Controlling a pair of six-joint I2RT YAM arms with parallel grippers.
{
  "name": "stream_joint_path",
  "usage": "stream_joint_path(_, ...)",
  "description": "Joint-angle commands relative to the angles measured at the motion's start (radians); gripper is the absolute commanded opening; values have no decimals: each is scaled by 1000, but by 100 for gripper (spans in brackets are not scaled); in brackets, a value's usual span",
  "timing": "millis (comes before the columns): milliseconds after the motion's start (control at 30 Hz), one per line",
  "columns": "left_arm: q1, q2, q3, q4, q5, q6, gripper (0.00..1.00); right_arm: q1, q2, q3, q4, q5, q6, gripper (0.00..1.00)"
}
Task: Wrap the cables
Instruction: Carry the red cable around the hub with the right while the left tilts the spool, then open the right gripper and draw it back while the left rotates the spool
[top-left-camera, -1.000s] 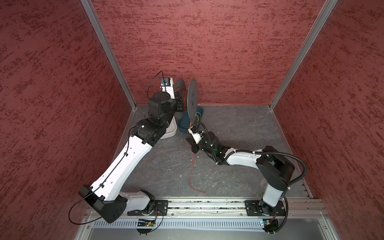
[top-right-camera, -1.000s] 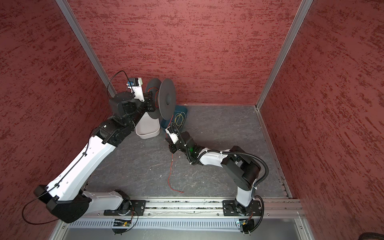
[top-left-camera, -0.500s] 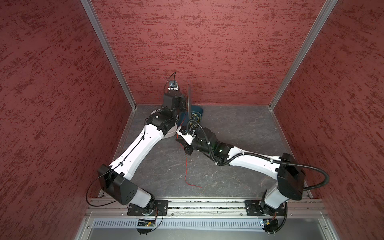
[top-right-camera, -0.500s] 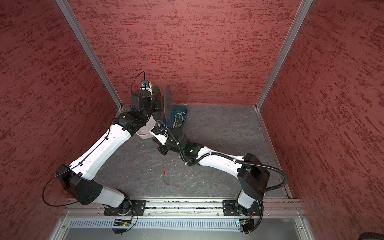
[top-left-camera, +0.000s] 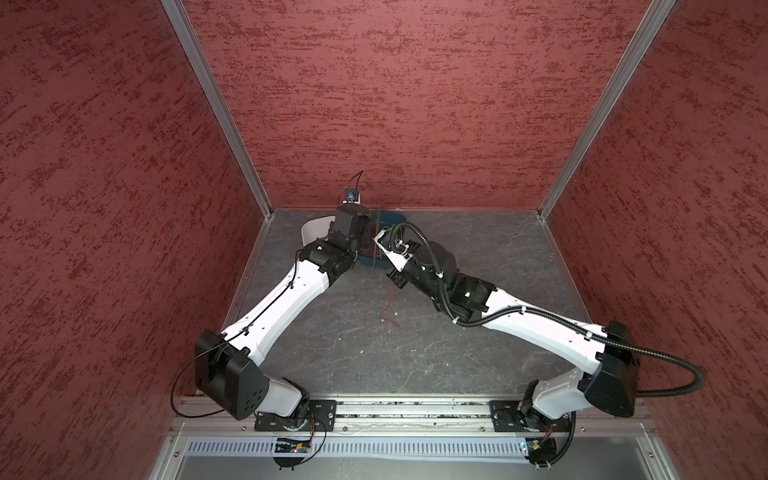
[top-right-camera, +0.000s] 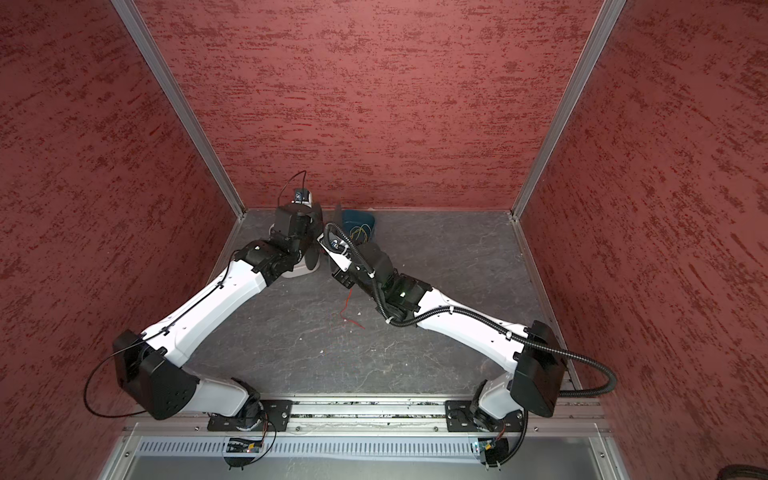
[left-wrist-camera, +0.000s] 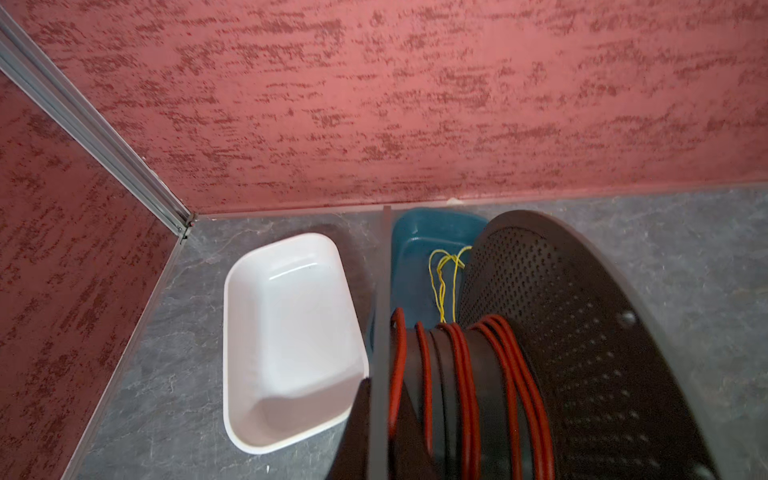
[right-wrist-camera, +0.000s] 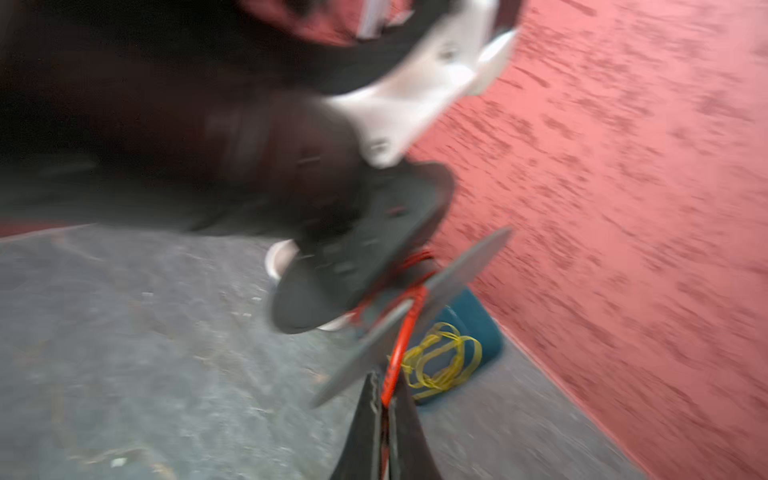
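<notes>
Above the grey surface (top-left-camera: 415, 365) the spool (left-wrist-camera: 582, 353) stood on edge, the left pincer (top-left-camera: 366, 243) pressed together on its flange. Just beside the spool's rim the right pincer (right-wrist-camera: 384, 399) pinched the red cable (right-wrist-camera: 401, 345). Several turns already lay on the spool's core, and a short loose tail trailed away from it. Winding looked partway done. The next move called for another taut loop between the flanges.

Glossy white plastic tray (left-wrist-camera: 286, 332); matt black perforated spool (left-wrist-camera: 582, 353); smooth red cable (left-wrist-camera: 465, 374); rough walls (left-wrist-camera: 415, 104); matt stone-like floor (left-wrist-camera: 685, 249).
</notes>
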Motion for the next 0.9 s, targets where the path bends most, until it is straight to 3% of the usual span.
stream_joint_path(0, -48, -62, -6, 21, 18, 40, 0, -48, 8, 70, -24, 163, -62, 0)
stream_joint_path(133, -100, -71, 5, -53, 43, 64, 0, -121, 55, 158, -111, 205, -19, 0)
stream_joint_path(367, -122, -135, 14, -124, 185, 55, 0, -281, 125, 236, -208, 156, 134, 0)
stream_joint_path(500, -110, -188, 25, -131, 319, 40, 1, -387, 158, 227, -226, -6, 218, 0)
stream_joint_path(600, -49, -223, 25, -107, 462, -19, 2, -437, 182, 207, -227, -122, 291, 0)
stream_joint_path(700, 11, -242, 40, -101, 560, -71, 2, -465, 184, 154, -192, -209, 338, 10)
stream_joint_path(867, 55, -262, 71, -99, 622, -107, 2, -495, 127, -20, -51, -370, 364, 24)
